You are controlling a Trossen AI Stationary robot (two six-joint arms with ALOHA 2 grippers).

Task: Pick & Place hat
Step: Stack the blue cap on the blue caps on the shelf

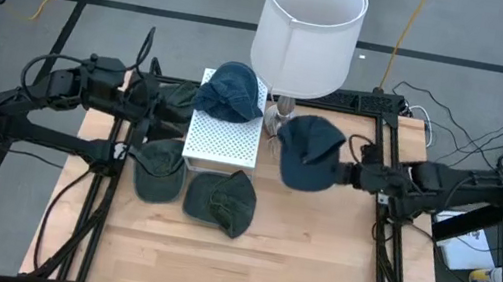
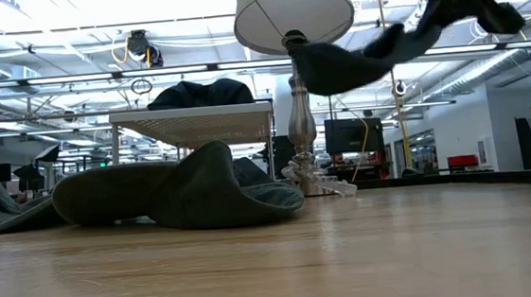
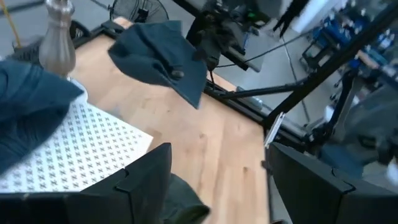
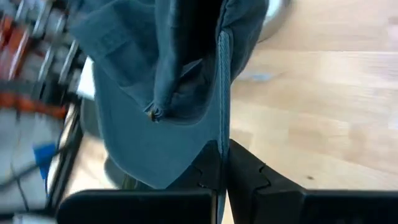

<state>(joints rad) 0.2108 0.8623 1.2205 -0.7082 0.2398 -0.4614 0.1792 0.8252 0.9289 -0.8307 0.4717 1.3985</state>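
Observation:
My right gripper (image 1: 346, 173) is shut on a blue cap (image 1: 311, 150) and holds it in the air beside the lamp; the low view shows this cap (image 2: 349, 61) well above the table. A second blue cap (image 1: 231, 90) lies on a white perforated stand (image 1: 221, 141). Two green caps (image 1: 159, 167) (image 1: 222, 200) rest flat on the wooden table in front of the stand. My left gripper (image 1: 157, 111) hovers open at the stand's left side, touching nothing; in its wrist view the open left gripper (image 3: 217, 186) looks over the stand (image 3: 81, 149). My right gripper pinches the blue cap's edge (image 4: 222, 140) between its two shut fingers, slanting down from the table's right side. The cloth looks folded there, with more than one layer. The cap is lifted clear, and its body (image 4: 143, 124) spreads out beyond the fingertips toward the stand.
A lamp with a white shade (image 1: 308, 28) and a metal stem (image 2: 301, 117) stands at the table's far edge, right of the stand. Cables lie by its base (image 2: 320, 177). The near half of the table (image 1: 231, 269) is bare wood. Dark frame rails run along both sides.

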